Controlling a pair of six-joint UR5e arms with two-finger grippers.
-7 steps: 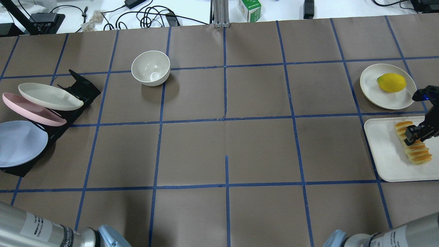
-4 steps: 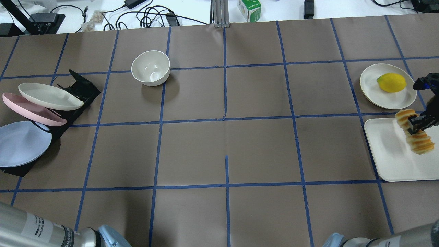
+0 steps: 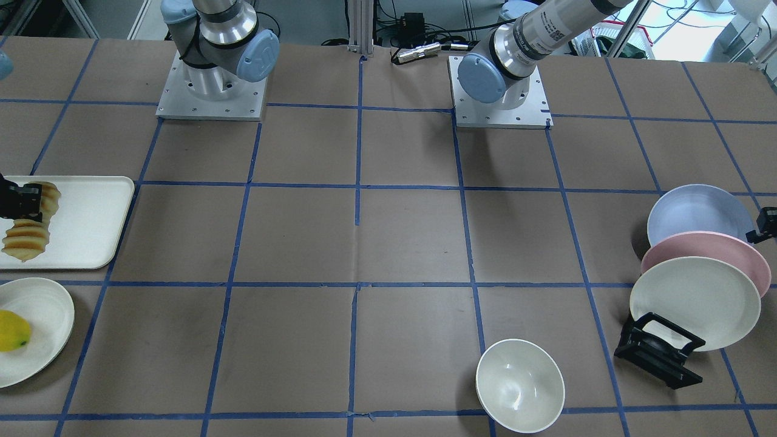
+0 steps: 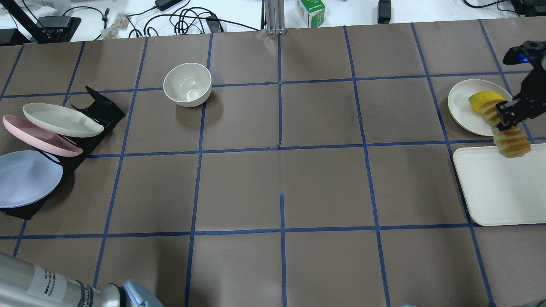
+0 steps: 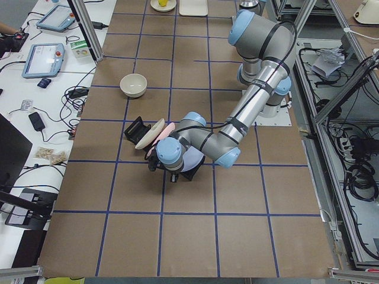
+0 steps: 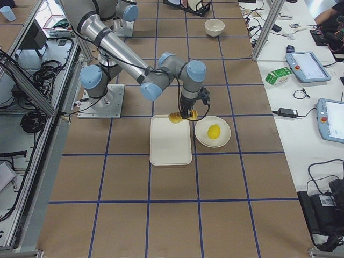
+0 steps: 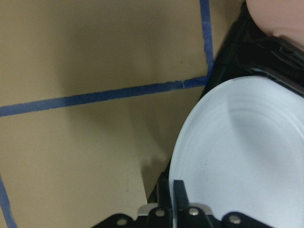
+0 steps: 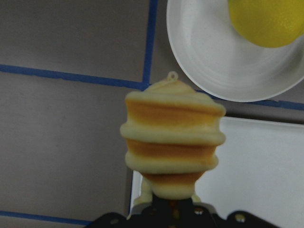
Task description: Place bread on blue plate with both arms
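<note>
The bread (image 4: 509, 138), a ridged orange-and-cream loaf, hangs in my right gripper (image 4: 507, 115), which is shut on its middle. It is in the air over the far edge of the white tray (image 4: 490, 196), beside the fruit plate. The right wrist view shows the bread (image 8: 173, 142) held roughly level, across the fingers. The blue plate (image 4: 25, 179) leans in the black rack (image 4: 102, 106) at the table's left. My left gripper (image 3: 766, 224) is at its rim. In the left wrist view one finger (image 7: 179, 197) lies over the plate's edge (image 7: 247, 152); the other is hidden.
A pink plate (image 4: 38, 135) and a cream plate (image 4: 59, 120) lean in the same rack. A cream bowl (image 4: 187, 84) stands at the far middle left. A cream plate (image 4: 463, 106) with a yellow fruit (image 4: 480, 97) sits beyond the tray.
My right gripper has lifted the bread off the tray and carried it toward the far side, over the fruit plate's edge. The blue plate has shifted slightly in the rack.
</note>
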